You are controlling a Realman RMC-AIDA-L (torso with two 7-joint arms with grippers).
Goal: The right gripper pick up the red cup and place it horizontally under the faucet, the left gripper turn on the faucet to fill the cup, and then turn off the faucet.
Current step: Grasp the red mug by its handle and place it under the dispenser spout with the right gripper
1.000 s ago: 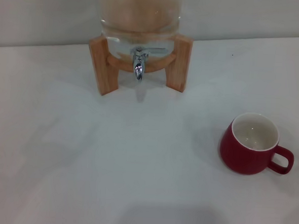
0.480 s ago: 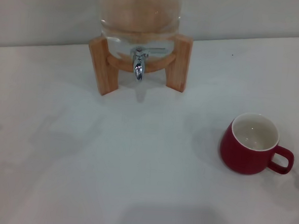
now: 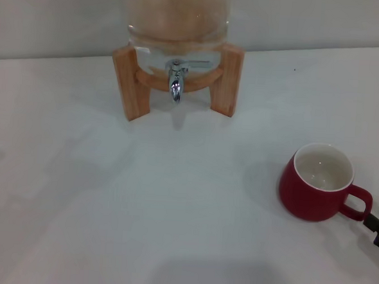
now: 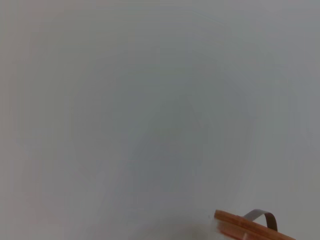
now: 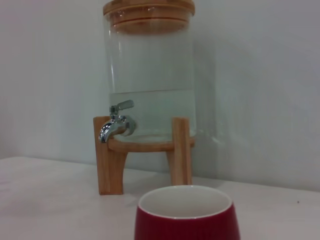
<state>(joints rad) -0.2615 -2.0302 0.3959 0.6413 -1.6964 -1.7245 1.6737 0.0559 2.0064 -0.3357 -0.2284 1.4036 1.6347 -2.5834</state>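
The red cup (image 3: 317,184) stands upright on the white table at the right, its off-white inside empty and its handle pointing right. It also shows close in the right wrist view (image 5: 186,215). The right gripper (image 3: 378,232) only shows as a black tip at the right edge, just right of the cup's handle. The chrome faucet (image 3: 175,81) sticks out of the glass dispenser jar (image 3: 178,19) on its wooden stand (image 3: 131,82) at the back centre; it shows in the right wrist view (image 5: 114,124) too. The left gripper is out of view.
The white table (image 3: 173,199) runs from the stand to the near edge. A pale wall stands behind the jar. The left wrist view shows mostly wall and a piece of the jar's wooden lid (image 4: 250,228).
A black tip of the right gripper has come into the head view at the right edge, moving toward the cup's handle. The cup and the faucet have not moved.
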